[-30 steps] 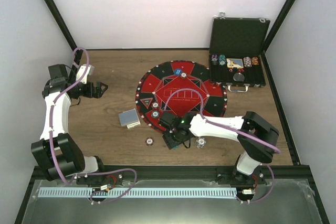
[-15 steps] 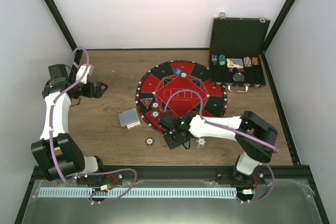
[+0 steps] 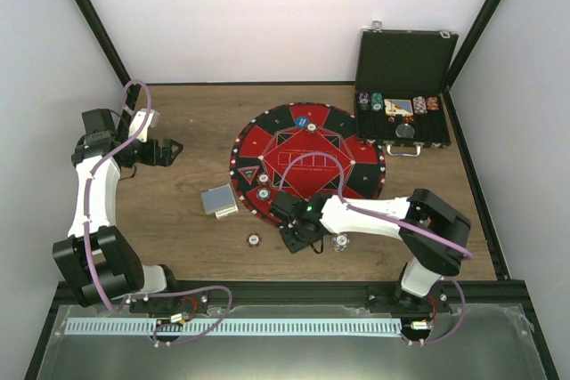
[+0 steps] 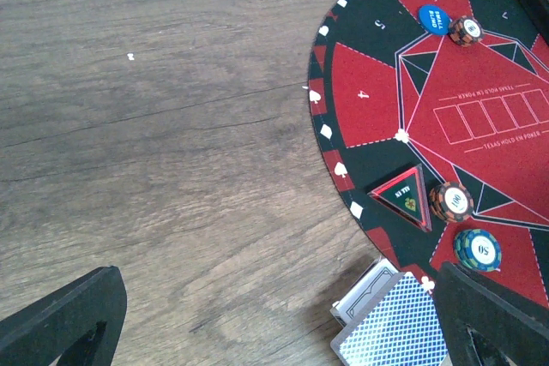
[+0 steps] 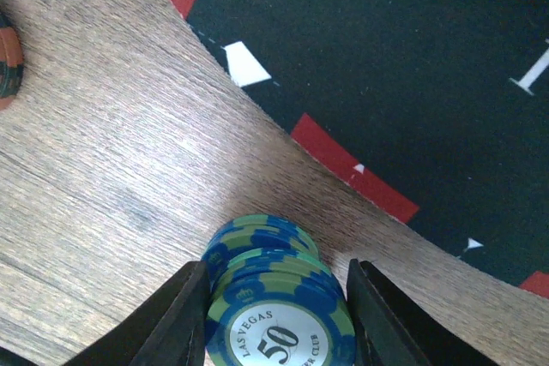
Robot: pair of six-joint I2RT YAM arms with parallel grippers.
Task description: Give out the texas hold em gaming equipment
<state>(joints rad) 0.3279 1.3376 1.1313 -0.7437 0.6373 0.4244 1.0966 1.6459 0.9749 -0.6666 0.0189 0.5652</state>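
A small stack of blue-green "50" poker chips (image 5: 276, 332) stands on the wood just off the mat's near edge. My right gripper (image 5: 276, 302) straddles it: both fingers touch the stack. From above, the right gripper (image 3: 303, 239) hides those chips. The card deck (image 3: 218, 200) lies left of the mat, and the cards (image 4: 395, 327) sit near my left gripper (image 4: 274, 332), which is wide open and empty. The left gripper (image 3: 169, 150) hovers at the table's left. A black triangular marker (image 4: 403, 195), three chips (image 4: 451, 201) and a blue button (image 4: 435, 17) lie on the mat.
The round red-and-black mat (image 3: 307, 162) fills the table's middle. The open black case (image 3: 405, 86) with chip rows stands at the back right. Loose chips lie at the near edge, one chip (image 3: 254, 239) to the left and another chip (image 3: 339, 242) to the right of my right gripper.
The right gripper's jaws have narrowed around the blue-green chip stack and the wrist has shifted slightly. The left arm has not moved.
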